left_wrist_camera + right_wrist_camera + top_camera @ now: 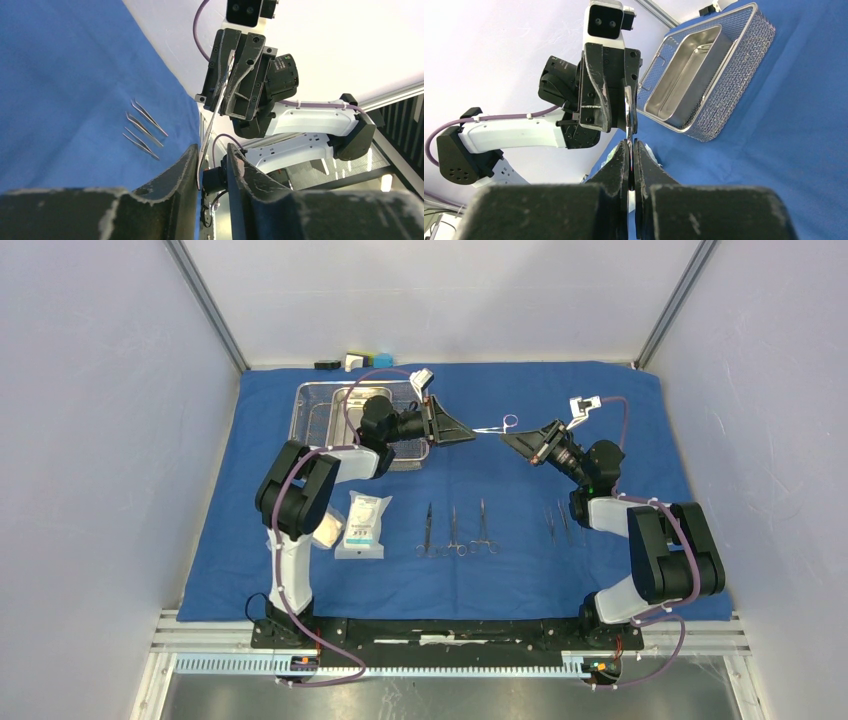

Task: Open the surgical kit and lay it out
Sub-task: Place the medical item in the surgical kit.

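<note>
Held thing: a slim steel scissor-like instrument (216,102) hangs in the air between the two end effectors, above the large blue cloth wrap (500,580)
Right end effector (630,144): fingers pressed together, clamped on one end of the instrument
Left end effector (212,150): fingers apart; the other end of the instrument stands in the gap, close to one finger, and I judge it is not pinched there
Risk one: only one thin end is gripped, so the instrument can turn or slide in the clamp and fall onto the cloth under the end effectors
Risk two: if the left end effector leaves sideways, a finger can catch the steel and twist it out of the right one
Risk three: a fall could disturb the row of steel instruments (455,532) lying on the base side of both end effectors
Surface: covered by the flat cloth; a steel wire-mesh basket (308,410) holding a smaller steel pan (684,65) sits on the outer side of the left end effector
Room: plain pale walls on three sides; small black, white and blue blocks (355,361) at the far edge, beyond the cloth
</note>
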`<action>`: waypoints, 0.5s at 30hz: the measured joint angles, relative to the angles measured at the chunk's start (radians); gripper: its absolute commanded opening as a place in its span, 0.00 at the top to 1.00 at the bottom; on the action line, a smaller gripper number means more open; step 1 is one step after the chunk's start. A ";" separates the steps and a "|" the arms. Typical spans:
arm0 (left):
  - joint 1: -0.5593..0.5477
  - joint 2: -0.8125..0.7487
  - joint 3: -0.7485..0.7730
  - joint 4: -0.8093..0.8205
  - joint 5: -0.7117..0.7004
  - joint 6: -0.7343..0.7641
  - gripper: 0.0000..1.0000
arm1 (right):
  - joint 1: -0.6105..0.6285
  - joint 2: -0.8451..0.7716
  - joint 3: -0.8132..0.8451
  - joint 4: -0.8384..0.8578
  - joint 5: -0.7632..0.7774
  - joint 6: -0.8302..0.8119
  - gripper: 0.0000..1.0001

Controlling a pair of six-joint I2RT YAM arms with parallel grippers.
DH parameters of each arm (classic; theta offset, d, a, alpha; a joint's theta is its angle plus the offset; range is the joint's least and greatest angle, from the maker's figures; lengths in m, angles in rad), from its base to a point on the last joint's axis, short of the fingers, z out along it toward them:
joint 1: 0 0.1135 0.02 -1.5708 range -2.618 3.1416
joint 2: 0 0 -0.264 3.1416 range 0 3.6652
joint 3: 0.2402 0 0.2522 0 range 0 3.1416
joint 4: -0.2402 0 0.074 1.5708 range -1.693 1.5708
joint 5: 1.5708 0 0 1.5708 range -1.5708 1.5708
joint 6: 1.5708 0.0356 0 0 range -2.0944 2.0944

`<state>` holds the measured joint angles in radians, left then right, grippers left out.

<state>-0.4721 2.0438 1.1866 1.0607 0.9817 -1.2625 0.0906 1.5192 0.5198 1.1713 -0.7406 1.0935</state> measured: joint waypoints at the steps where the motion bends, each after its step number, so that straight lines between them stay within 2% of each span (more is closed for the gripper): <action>1: 0.000 0.003 0.000 0.015 0.000 -0.008 0.74 | 0.000 0.000 0.000 0.002 0.000 0.001 1.00; 6: 0.003 0.012 -0.003 0.048 0.005 -0.039 0.82 | 0.000 0.000 0.000 0.021 -0.010 0.006 1.00; 10: 0.005 0.014 -0.004 0.061 0.011 -0.048 0.97 | 0.000 0.006 0.000 0.041 -0.018 0.011 1.00; 15: 0.006 0.025 -0.005 0.098 0.016 -0.055 0.98 | 0.000 0.020 0.000 0.050 -0.026 0.022 0.95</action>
<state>-0.4660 2.0686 1.1812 1.1584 0.9977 -1.3170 0.0906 1.5394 0.5198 1.2217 -0.7670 1.1152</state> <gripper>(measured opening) 0.061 0.025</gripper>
